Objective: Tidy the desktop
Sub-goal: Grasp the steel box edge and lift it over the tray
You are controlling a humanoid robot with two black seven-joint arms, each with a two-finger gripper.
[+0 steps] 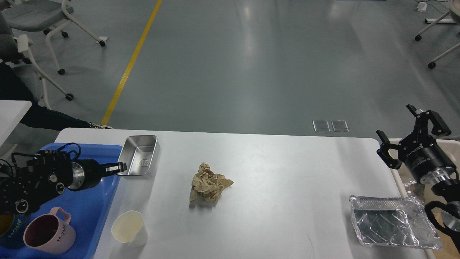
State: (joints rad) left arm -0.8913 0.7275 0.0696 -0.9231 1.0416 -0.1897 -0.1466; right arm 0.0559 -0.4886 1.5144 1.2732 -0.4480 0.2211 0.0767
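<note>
The white desktop (280, 172) fills the lower part of the head view. On it lie a crumpled brown paper (209, 185) in the middle, a cream paper cup (129, 228) at the front left, a silver foil tray (391, 223) at the front right, and a metal tin (139, 155) at the back left. My left gripper (120, 167) reaches over the blue tray (97, 201); its fingers look shut on the tin's near left rim. My right gripper (409, 135) is open and empty above the desktop's right edge.
A pink mug (48, 233) and part of a dark mug (10, 230) stand on the blue tray. A beige bin (451, 144) sits past the right edge, behind my right arm. Chairs stand on the floor at the far left and far right.
</note>
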